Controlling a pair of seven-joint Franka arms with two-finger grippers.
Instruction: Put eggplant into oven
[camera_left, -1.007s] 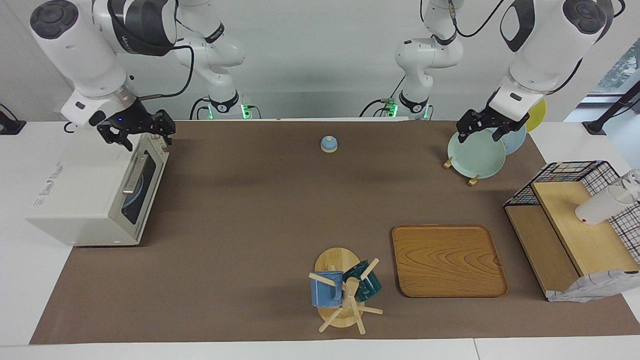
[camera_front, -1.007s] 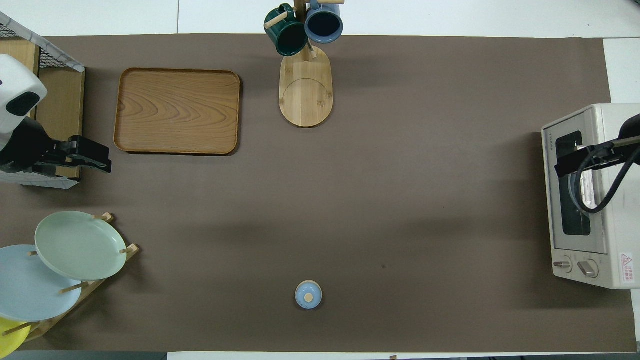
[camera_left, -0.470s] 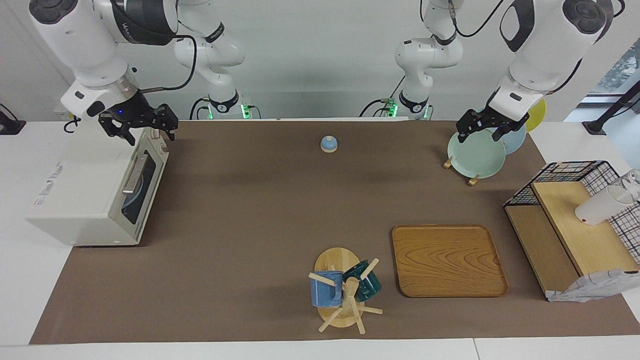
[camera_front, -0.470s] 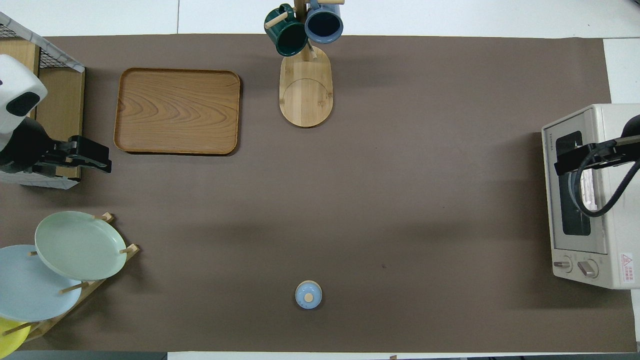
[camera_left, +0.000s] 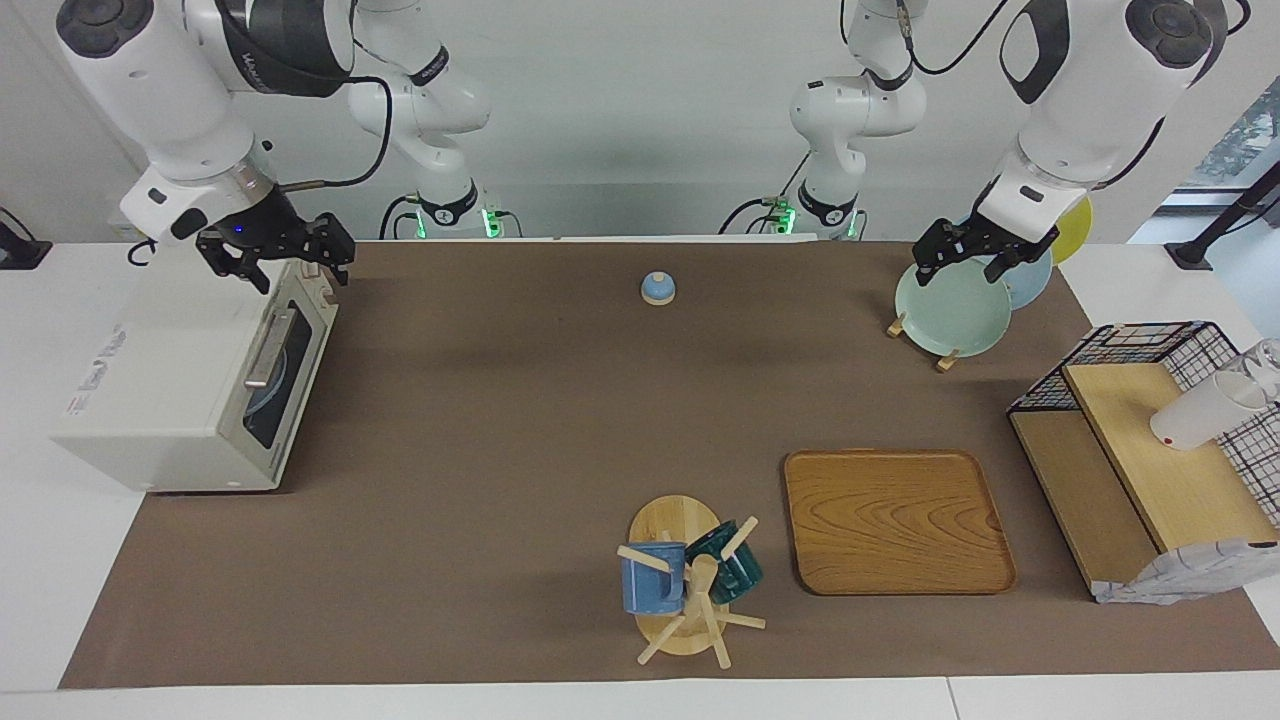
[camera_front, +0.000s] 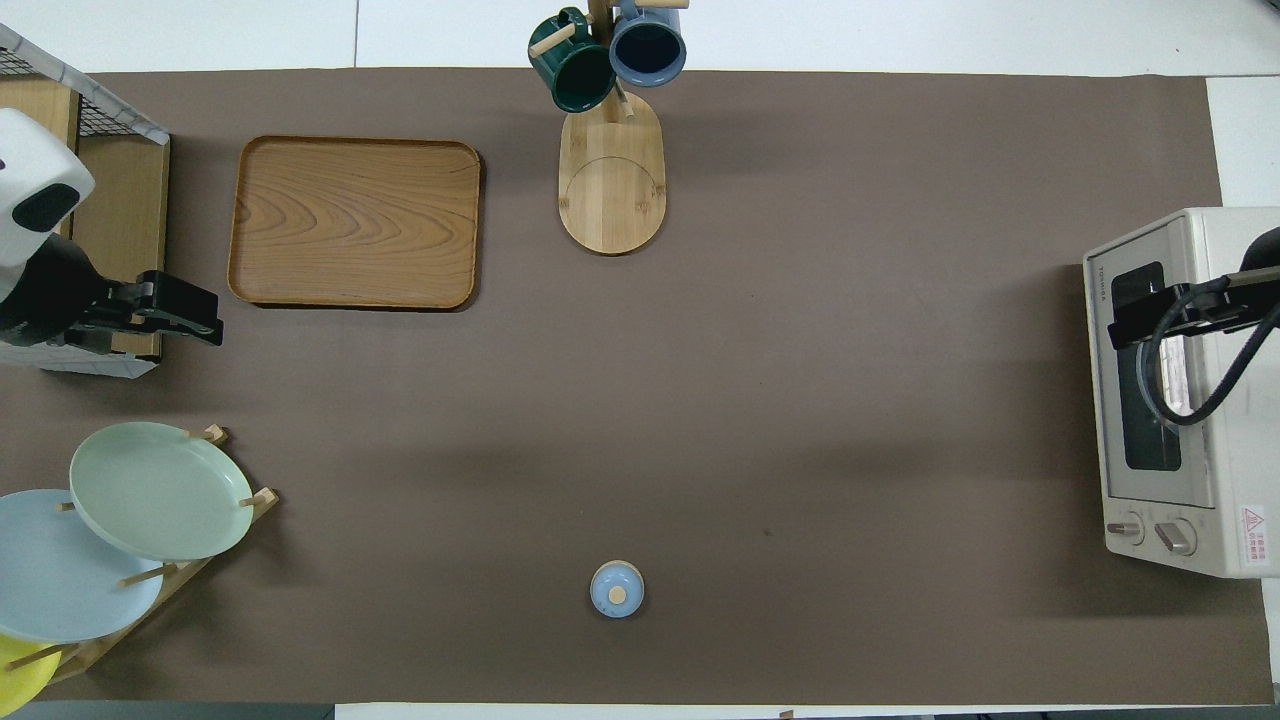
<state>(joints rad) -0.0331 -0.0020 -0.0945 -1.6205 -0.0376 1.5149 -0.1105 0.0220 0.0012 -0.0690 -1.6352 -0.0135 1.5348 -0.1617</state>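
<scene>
The cream-white oven (camera_left: 170, 400) (camera_front: 1180, 400) stands at the right arm's end of the table, its dark glass door shut and its silver handle (camera_left: 268, 348) facing the table's middle. The eggplant is out of view; only a pale round shape shows through the glass. My right gripper (camera_left: 278, 258) (camera_front: 1150, 322) hangs open just above the oven's top edge, near the middle of its length, holding nothing. My left gripper (camera_left: 972, 256) (camera_front: 185, 315) waits open and empty in the air beside the wire basket.
A rack with a green plate (camera_left: 952, 308), a blue one and a yellow one stands at the left arm's end. Also there: a wooden tray (camera_left: 895, 520), a mug tree (camera_left: 690, 585) with two mugs, a small blue knobbed lid (camera_left: 657, 288), and a wire basket with a wooden shelf (camera_left: 1150, 450).
My right gripper has risen and shifted slightly over the oven's top. The left arm and everything on the table have stayed put.
</scene>
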